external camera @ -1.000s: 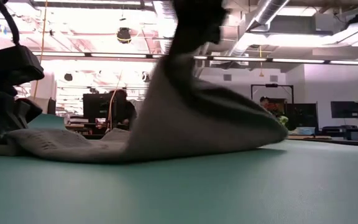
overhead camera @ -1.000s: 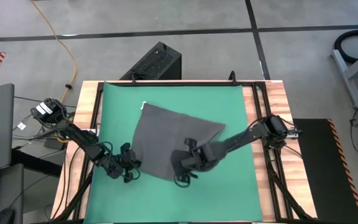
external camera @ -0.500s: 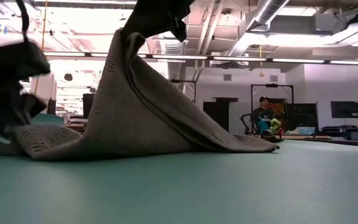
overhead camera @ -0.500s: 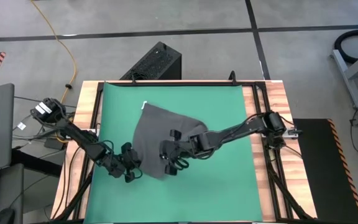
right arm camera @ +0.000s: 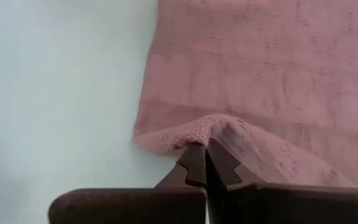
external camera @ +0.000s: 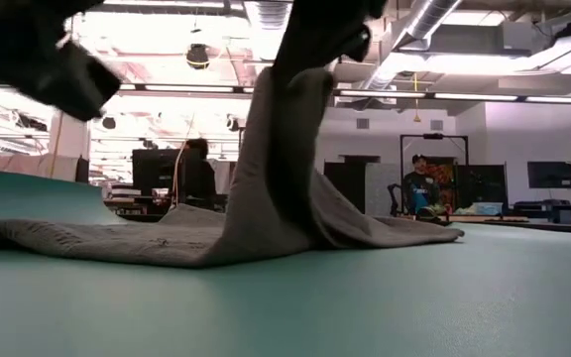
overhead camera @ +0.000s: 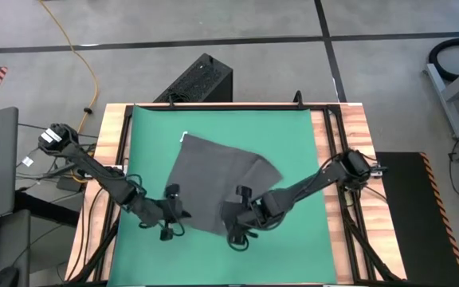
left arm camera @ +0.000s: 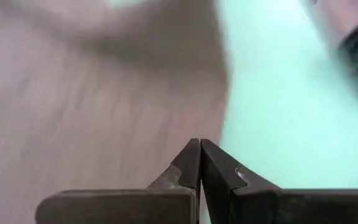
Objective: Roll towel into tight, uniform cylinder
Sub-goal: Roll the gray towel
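Note:
The dark grey towel (overhead camera: 213, 179) lies spread on the green mat (overhead camera: 301, 239), its small white tag (overhead camera: 184, 135) at the far corner. My right gripper (overhead camera: 231, 220) is over the towel's near corner and shut on the cloth, pulling it up into a peak (external camera: 290, 129). My left gripper (overhead camera: 178, 212) hangs above the towel's left edge with its fingers (left arm camera: 199, 152) shut and nothing between them. In the low view it shows high at the left (external camera: 38, 50), clear of the cloth. The towel's left part (external camera: 87, 238) lies flat on the mat. My right gripper pinches a small pucker of the towel's near hem (right arm camera: 207, 127) between its two fingers, close to the corner (right arm camera: 143, 138). The fingers slant down from the table's right side. The pinched part is raised off the mat, and the cloth drapes down from it (external camera: 266, 198) to the flat remainder.
The mat covers most of the wooden table (overhead camera: 347, 239), with bare green around the towel on all sides. A black box (overhead camera: 199, 80) sits on the floor beyond the far edge. People and desks show in the room behind (external camera: 424, 183).
My right gripper carried the lifted towel edge toward the table's left, drawing the right part inward, then came back toward the near right, and the cloth spread out again. My left gripper rose off the mat at the towel's left edge and rolled, staying shut.

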Robot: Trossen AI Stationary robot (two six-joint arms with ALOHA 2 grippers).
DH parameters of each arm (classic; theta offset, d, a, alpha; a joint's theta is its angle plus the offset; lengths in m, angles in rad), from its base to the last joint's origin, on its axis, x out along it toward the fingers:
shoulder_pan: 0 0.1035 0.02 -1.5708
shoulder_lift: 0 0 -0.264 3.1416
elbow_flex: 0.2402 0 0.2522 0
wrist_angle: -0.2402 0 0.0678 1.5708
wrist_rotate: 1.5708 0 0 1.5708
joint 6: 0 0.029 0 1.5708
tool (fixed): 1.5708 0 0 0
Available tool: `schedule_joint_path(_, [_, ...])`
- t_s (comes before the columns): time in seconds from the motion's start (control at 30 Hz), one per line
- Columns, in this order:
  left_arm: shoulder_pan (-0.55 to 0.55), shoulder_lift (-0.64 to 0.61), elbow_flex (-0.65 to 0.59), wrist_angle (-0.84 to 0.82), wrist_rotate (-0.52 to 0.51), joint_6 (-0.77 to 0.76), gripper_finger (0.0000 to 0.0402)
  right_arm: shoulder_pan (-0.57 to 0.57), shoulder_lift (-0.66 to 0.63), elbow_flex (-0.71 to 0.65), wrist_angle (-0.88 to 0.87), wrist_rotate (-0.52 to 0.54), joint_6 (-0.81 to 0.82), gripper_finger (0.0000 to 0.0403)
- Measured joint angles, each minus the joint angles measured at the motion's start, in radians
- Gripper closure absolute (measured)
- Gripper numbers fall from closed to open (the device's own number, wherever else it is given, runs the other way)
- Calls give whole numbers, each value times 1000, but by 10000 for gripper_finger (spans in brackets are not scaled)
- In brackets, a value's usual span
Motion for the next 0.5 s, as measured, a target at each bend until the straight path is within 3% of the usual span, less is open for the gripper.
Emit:
schedule_joint_path(0.17, [94, 97, -75, 254, -60, 81, 401, 27, 0, 0, -23, 21, 52, 396])
schedule_joint_path(0.3, [180, 225, -78, 411, 63, 133, 401, 38, 0, 0, -25, 24, 81, 396])
schedule_joint_path(0.5, [260, 411, -15, 447, 138, 169, 401, 59, 0, 0, -29, 43, 126, 396])
